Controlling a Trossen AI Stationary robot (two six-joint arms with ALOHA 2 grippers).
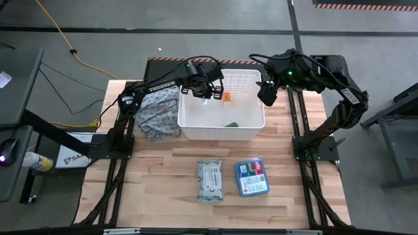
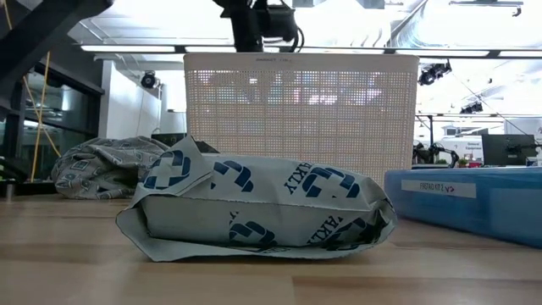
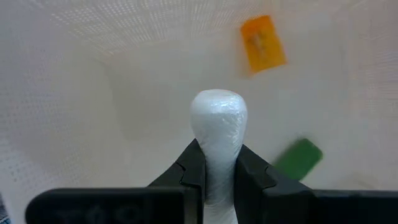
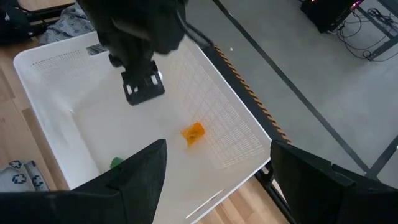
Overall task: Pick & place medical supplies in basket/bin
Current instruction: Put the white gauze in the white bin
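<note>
The left arm (image 1: 160,85) carried the white word "TROSSEN". The wipes pack (image 2: 254,207) showed blue letters, only partly readable as "KLY".

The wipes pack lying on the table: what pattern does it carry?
Dark blue logos on grey-white wipes pack; clearest in the low view.

A white tube (image 3: 217,130) is seen against the white, grid-patterned basket (image 1: 196,127). Inside it, an orange bottle (image 1: 226,97) and a green block (image 1: 232,124) are shown. The wipes pack (image 2: 254,207) is coloured grey-white and printed with dark blue emblems and lettering. A blue box (image 1: 252,177) bears a white label. The cloth heap (image 1: 155,111) is patterned in grey.
</note>
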